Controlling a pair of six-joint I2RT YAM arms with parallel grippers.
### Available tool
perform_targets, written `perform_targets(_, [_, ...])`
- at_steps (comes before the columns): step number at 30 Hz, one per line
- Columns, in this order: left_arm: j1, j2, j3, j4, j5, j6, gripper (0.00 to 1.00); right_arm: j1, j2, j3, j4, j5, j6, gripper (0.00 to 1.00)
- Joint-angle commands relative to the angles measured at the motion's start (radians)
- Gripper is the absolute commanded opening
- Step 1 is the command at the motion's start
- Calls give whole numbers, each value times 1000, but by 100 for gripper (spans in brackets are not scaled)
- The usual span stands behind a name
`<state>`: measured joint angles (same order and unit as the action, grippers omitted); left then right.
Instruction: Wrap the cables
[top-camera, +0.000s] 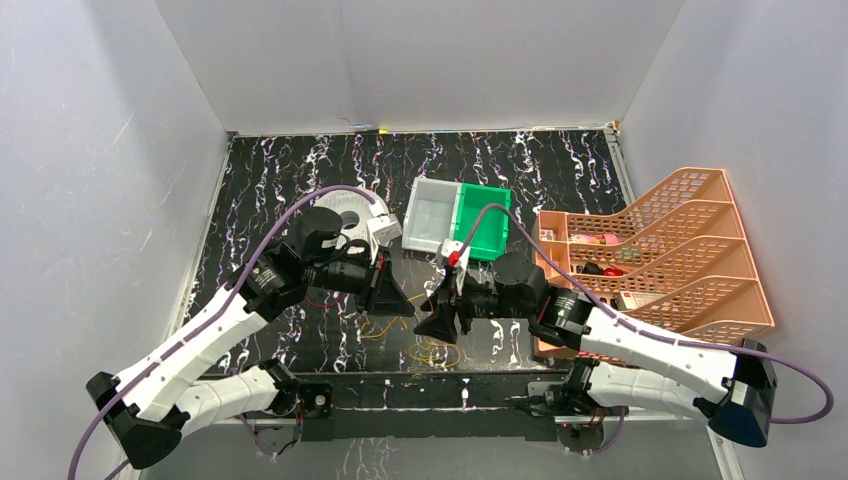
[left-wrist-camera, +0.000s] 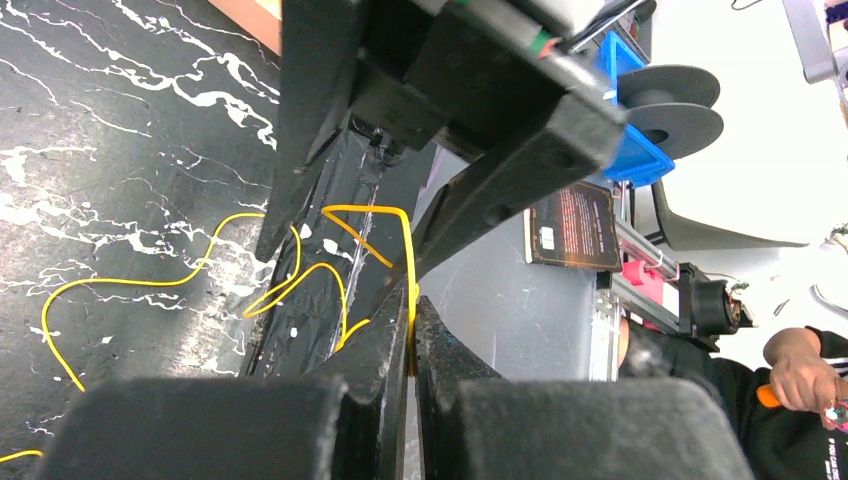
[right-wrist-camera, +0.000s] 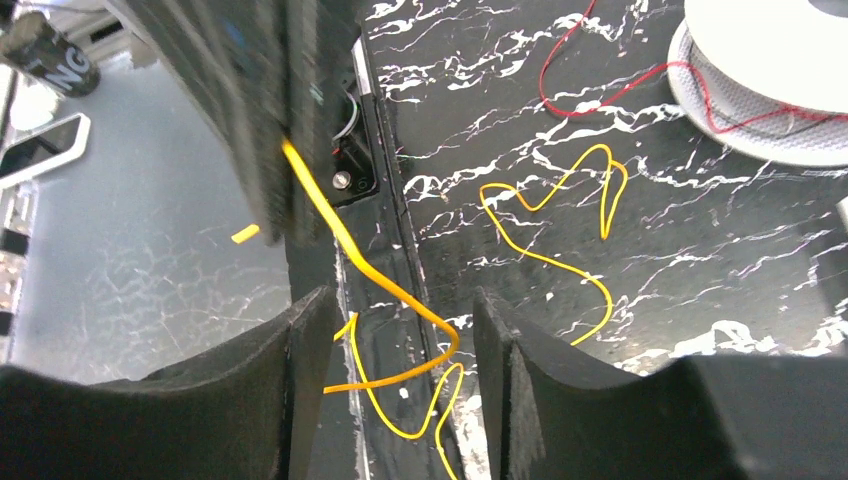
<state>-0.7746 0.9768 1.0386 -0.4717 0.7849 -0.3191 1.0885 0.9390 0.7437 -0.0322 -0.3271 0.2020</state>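
The thin yellow cable lies in loose loops on the black marbled table near its front edge. My left gripper is shut on a strand of it, which is pinched between the jaws in the left wrist view. My right gripper faces the left one, close by. It is open, and a loop of the yellow cable hangs between its jaws without being gripped. The red cable runs from the white spool, which sits behind the left arm.
A clear bin and a green bin stand at the back centre. An orange file rack fills the right side. The table's front edge rail lies just below the cable loops.
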Motion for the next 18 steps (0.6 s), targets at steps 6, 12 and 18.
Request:
perform_targets(6, [-3,-51,13,17,-22,-33,0,2,-52,-167,391,75,260,59])
perform_targets(12, [-2,-82,14,18,-50,-38,0,2,-61,-191,424,97,297,21])
perform_targets(18, [-3,-136,33,-1,-86,-35,0,2,-137,-140,266,180,220,0])
